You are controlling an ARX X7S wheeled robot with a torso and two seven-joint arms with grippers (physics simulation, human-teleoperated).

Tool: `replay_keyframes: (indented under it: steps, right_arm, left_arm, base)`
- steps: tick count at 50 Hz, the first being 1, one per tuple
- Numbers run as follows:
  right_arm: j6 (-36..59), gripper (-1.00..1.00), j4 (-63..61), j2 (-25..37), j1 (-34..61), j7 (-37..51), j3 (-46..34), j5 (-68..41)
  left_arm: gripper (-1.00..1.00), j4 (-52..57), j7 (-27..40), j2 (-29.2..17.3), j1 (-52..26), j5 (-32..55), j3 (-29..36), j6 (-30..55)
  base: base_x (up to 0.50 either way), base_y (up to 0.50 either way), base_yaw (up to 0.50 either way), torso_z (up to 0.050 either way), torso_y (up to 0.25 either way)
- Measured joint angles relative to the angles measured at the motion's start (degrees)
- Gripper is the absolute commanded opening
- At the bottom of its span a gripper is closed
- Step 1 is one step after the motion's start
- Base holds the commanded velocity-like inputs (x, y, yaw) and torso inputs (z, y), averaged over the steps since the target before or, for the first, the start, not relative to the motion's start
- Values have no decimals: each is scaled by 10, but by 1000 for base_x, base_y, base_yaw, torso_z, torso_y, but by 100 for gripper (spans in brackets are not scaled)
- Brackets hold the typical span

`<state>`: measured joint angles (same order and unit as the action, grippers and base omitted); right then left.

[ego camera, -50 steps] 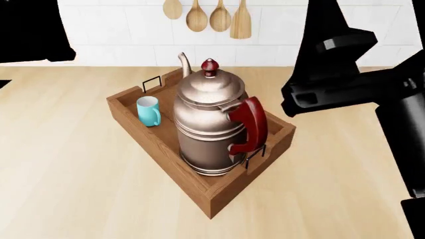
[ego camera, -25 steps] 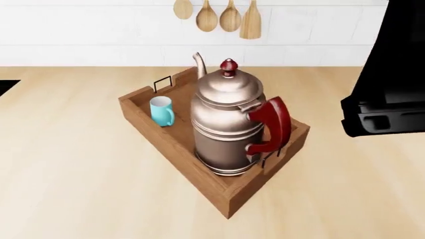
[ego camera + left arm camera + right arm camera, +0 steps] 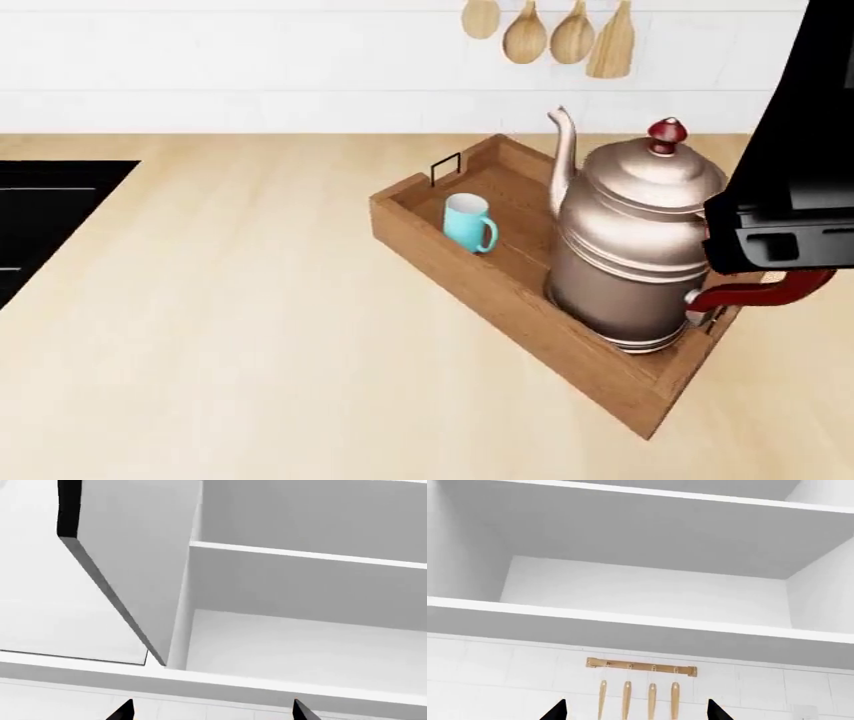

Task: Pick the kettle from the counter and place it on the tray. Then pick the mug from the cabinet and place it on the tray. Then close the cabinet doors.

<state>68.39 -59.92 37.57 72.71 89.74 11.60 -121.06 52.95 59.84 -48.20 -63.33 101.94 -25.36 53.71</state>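
1. Kettle (image 3: 627,260): standing upright in the near end of the tray (image 3: 534,335), spout pointing toward the wall, most of its red handle hiding behind the right arm (image 3: 787,230).
2. Mug (image 3: 467,222): sitting upright in the far end of the same tray, apart from the kettle, loop handle turning toward the kettle.
3. Noting the change in the head view: swinging left over the last second, so sliding the tray toward the right edge of the picture and bringing a black recess (image 3: 40,220) into sight at the left of the table (image 3: 240,320). Tray, kettle and mug keeping their arrangement throughout.
4. Reading that as both placing steps looking finished, and as turning toward the cabinet for the doors.
5. Left claw (image 3: 210,715): showing only two dark tips, standing wide apart and carrying nothing, facing a door (image 3: 127,565) hanging ajar beside bare shelves (image 3: 307,555).
6. Right claw (image 3: 635,712): likewise spreading its tips and gripping nothing, pointing up at the bare cabinet interior above the spoon rail (image 3: 640,667).
7. Counting: one kettle, one mug, one tray, one wire handle (image 3: 445,168) clearly showing, four wooden spoons (image 3: 626,700), one open door in view, two claws.
8. Judging the remainder: pushing the doors shut, likely starting with the left one.
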Motion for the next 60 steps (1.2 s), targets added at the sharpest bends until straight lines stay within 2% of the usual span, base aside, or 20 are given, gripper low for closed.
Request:
replay_keyframes:
  steps: [13,22,30,36,41,45,50,54,60]
  right_arm:
    - [11,100,0,-6,-6,1,5,2]
    - [15,100,1,-14,-17,-2,17,1]
    - [13,100,2,-12,-27,-4,20,6]
    - [8,100,3,-9,-30,-5,17,10]
    - [7,100,3,-8,-33,-7,15,15]
    - [7,100,4,-9,-33,-9,13,18]
    - [7,100,4,-10,-36,-12,13,21]
    - [8,100,4,-12,-38,-12,14,21]
    - [10,100,3,-12,-39,-10,21,14]
  left_arm:
    - [100,-2,-8,2,15,-9,-7,4]
    - [100,-13,-7,3,38,-22,-18,11]
    - [100,-31,2,-5,90,-38,-73,21]
    - [100,-52,12,-23,116,-59,-118,30]
    - [100,-80,22,-49,104,-69,-122,26]
    - [100,-110,27,-78,57,-77,-82,16]
    - [100,-159,27,-94,-67,-90,24,14]
    - [100,-212,22,-78,-192,-109,115,25]
    - [100,-303,0,-30,-351,-148,227,41]
  base:
    - [0,494,0,0,0]
    - [0,0,0,0,0]
    - [0,0,0,0,0]
    - [0,0,0,0,0]
    - [0,0,0,0,0]
    - [0,0,0,0,0]
    - [0,0,0,0,0]
    - [0,0,0,0,0]
    - [0,0,0,2,0]
